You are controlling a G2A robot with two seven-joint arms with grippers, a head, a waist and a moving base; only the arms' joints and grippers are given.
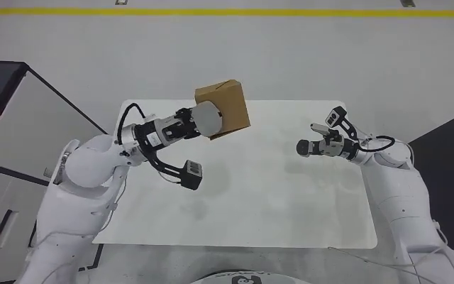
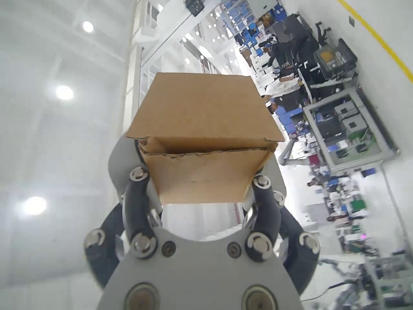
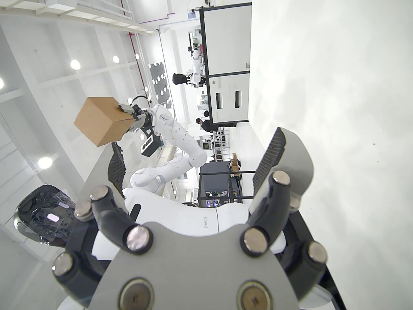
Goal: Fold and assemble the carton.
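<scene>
While the left tool (image 1: 206, 119) grips the carton (image 1: 225, 106) by its body, the open right tool (image 1: 303, 148), well apart from the carton, should approach squarely and press its panels gently.

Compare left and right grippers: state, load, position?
The left gripper is shut on the carton; the right gripper is open and empty. The left gripper is above the far edge of the table; the right gripper is over its right side, well apart from the carton. Shared: same two-finger build, pointing roughly toward each other.
</scene>
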